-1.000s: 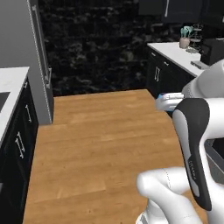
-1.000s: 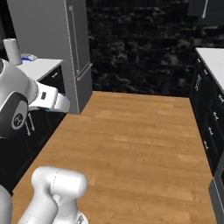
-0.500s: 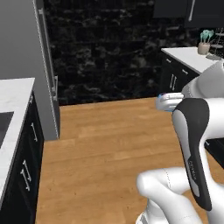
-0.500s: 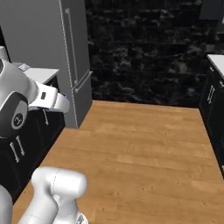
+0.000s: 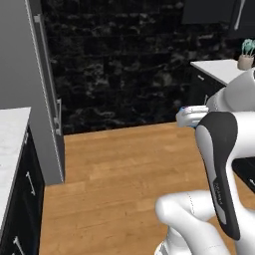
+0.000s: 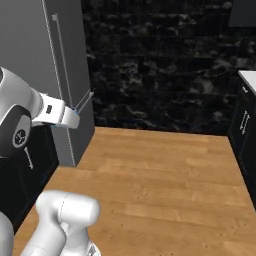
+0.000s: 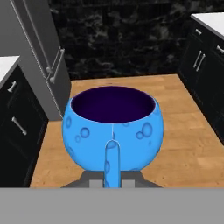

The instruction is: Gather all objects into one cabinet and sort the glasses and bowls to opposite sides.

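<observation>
One small blue mug [image 7: 113,127] is riding in the gripper [image 7: 112,168], whose jaws are pinching shut across the mug's handle, one finger [image 7: 112,164] showing on either side of it. In the hand view the mug is sitting upright and level, its dark inside facing up, with the wooden floor [image 7: 183,144] spreading beneath it. In the left base view a sliver of the same blue is peeking out past the hand, over the floor and well short of the counter [image 5: 219,68] that is carrying the utensil pot [image 5: 246,61].

The mug is looking glossy and rigid, probably a hard glazed piece: light for its size, but slick and likely to chip if dropped. A pinch on the rim, one finger inside and one outside, is the natural hold, but it seems to be carried by the handle. Because such a grip is bearing on a narrow handle, I would judge that tilting or sudden stops could be letting it slip, so keeping it level matters.

Against the pictures from a second earlier, the whole scene is shifting: the base is driving and turning, so the grey refrigerator [image 5: 25,74] is growing larger in both base views and the counter with the pot is sliding rightward in the left one. The arm is keeping the same tucked pose relative to the base, and the hold on the mug is staying unchanged.
</observation>
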Controlling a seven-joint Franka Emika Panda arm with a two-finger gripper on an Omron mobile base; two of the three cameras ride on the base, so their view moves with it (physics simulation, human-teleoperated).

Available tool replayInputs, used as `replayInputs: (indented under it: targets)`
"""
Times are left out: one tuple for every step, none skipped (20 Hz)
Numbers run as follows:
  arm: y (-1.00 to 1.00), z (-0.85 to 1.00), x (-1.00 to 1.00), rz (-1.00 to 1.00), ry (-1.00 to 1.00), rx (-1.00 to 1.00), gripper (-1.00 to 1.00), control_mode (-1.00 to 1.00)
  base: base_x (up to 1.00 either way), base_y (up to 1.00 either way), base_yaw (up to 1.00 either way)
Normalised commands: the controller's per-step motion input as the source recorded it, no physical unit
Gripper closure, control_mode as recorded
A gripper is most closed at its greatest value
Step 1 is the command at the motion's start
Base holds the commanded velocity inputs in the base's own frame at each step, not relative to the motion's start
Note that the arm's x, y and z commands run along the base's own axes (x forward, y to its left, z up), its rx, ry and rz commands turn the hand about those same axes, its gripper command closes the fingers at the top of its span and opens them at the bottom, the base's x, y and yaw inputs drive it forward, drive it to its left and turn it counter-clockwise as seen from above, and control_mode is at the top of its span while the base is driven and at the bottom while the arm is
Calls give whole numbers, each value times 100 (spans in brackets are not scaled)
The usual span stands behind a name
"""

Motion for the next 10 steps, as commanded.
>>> replayInputs:
  targets:
    - [0,0,0,0,0,0,100,100,100,0,-10]
    - [0,0,0,0,0,0,100,100,100,0,-10]
    - [0,0,0,0,0,0,100,100,100,0,-9]
    - [0,0,0,0,0,0,100,100,100,0,-9]
    - [0,0,0,0,0,0,100,100,100,0,-9]
    - [0,0,0,0,0,0,100,100,100,0,-9]
    - [0,0,0,0,0,0,100,100,100,0,-10]
    - [0,0,0,0,0,0,100,100,100,0,-11]
    - [0,0,0,0,0,0,100,100,100,0,-11]
    - [0,0,0,0,0,0,100,100,100,0,-11]
